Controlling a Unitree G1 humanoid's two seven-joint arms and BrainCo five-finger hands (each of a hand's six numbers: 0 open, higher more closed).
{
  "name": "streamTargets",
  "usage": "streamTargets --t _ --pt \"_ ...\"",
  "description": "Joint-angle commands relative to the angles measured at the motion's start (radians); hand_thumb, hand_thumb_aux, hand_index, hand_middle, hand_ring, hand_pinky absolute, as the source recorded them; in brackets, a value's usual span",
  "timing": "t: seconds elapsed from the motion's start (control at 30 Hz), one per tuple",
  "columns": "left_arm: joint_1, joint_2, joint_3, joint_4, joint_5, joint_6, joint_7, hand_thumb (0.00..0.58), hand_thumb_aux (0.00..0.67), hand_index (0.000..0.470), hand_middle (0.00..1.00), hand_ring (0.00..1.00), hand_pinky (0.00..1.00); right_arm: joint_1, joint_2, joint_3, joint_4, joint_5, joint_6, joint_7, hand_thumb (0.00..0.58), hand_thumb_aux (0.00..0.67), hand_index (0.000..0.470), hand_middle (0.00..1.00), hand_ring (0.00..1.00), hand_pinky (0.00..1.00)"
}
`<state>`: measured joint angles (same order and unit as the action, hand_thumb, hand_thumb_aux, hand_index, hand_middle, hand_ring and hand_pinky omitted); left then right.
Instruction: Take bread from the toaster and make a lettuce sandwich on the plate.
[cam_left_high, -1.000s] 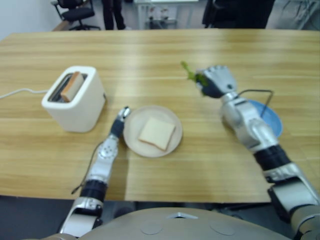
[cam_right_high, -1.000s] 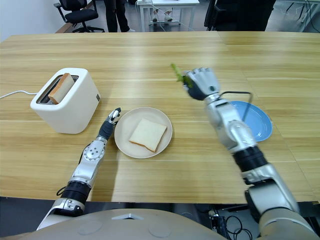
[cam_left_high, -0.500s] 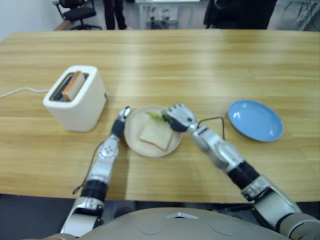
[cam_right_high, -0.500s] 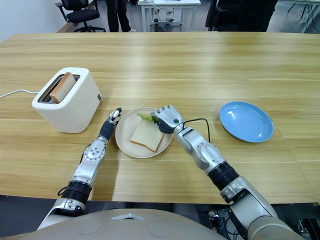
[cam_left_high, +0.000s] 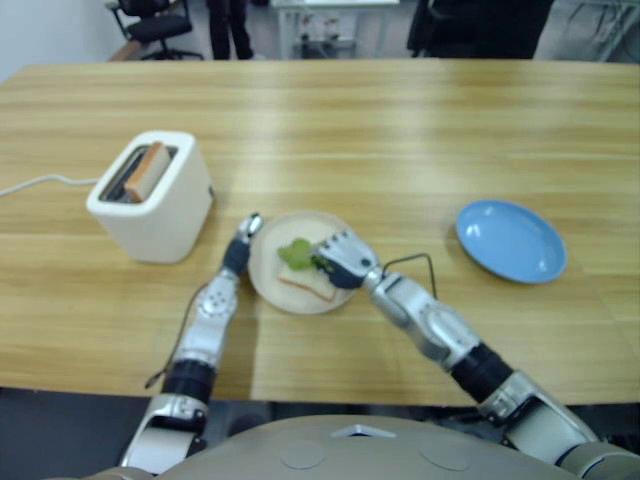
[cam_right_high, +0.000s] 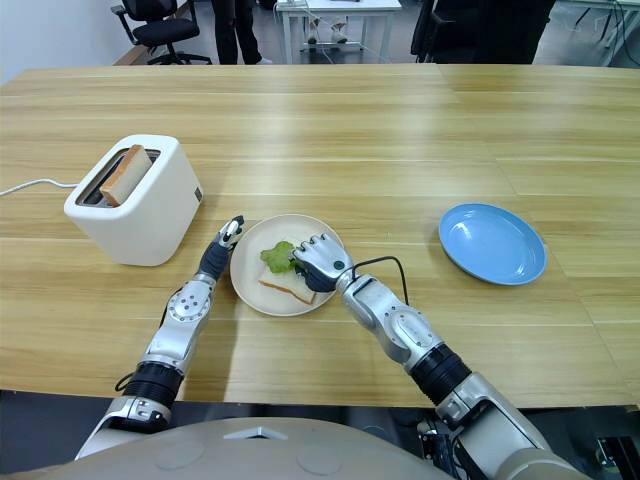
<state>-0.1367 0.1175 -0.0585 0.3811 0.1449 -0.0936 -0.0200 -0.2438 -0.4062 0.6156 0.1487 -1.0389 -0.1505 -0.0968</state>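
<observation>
A white toaster (cam_right_high: 135, 213) stands at the left with one bread slice (cam_right_high: 120, 173) upright in a slot. On the cream plate (cam_right_high: 250, 291) lies another bread slice (cam_right_high: 281, 289), with a green lettuce leaf (cam_right_high: 277, 256) resting on it. My right hand (cam_right_high: 318, 263) is over the plate, its fingers curled on the leaf's right edge. To the left of the plate, my left hand (cam_right_high: 219, 250) rests on the table, fingers straight, its tip beside the rim.
A blue plate (cam_right_high: 492, 243) sits bare at the right. The toaster's white cord (cam_right_high: 25, 186) trails off the left edge. Office chairs and a standing person's legs are behind the table's far edge.
My right hand carried the lettuce from mid-air near the blue plate down and left, and now the leaf lies on the bread. The left hand stayed put.
</observation>
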Motion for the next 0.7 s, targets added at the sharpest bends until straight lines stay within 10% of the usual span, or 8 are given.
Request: streamTargets --t 0.03,0.43,0.7 --pt "0.005 0.006 -0.004 0.018 0.003 0.022 -0.008 0.000 0.000 0.000 0.00 0.00 0.00 0.018 -0.027 0.009 0.018 -0.022 0.007 0.033 0.000 0.000 0.000 0.00 0.00 0.00" --pt "0.003 0.016 -0.004 0.017 0.015 0.024 -0.006 0.000 0.000 0.000 0.00 0.00 0.00 0.141 -0.184 -0.094 -0.271 0.074 -0.017 0.218 0.000 0.000 0.000 0.00 0.00 0.00" --pt "0.039 0.063 -0.042 -0.185 0.113 0.026 0.014 0.000 0.000 0.000 0.00 0.00 0.00 0.219 -0.276 -0.530 -0.658 0.504 0.044 0.391 0.000 0.000 0.000 0.00 0.00 0.00"
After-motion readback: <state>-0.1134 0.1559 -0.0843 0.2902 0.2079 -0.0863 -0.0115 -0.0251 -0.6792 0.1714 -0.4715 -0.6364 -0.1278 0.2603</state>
